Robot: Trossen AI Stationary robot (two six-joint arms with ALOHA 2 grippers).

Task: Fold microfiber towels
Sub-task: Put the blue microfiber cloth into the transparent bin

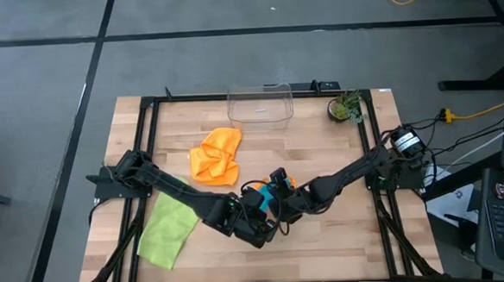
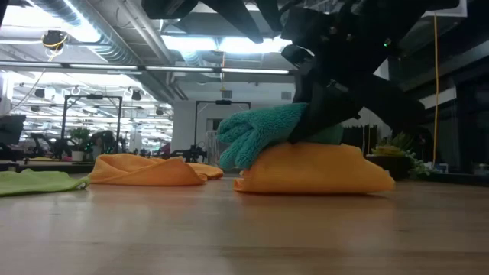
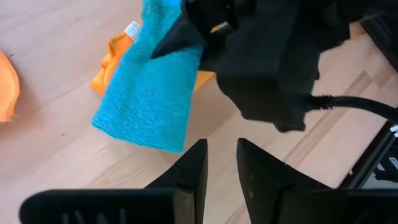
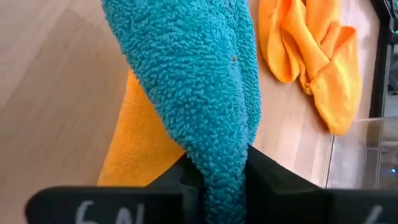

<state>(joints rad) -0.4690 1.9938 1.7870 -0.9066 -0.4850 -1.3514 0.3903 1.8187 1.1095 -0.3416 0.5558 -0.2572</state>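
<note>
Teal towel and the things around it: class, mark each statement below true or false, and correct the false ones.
1. The right gripper pinches the teal towel. True.
2. The teal towel lies on the folded orange towel. True.
3. The lime green towel sits inside the clear bin. False: it lies on the table, near the left arm.
4. The left gripper holds the crumpled orange towel. False: its fingers hold nothing.
5. A small plant stands at the table's far edge. True.
</note>
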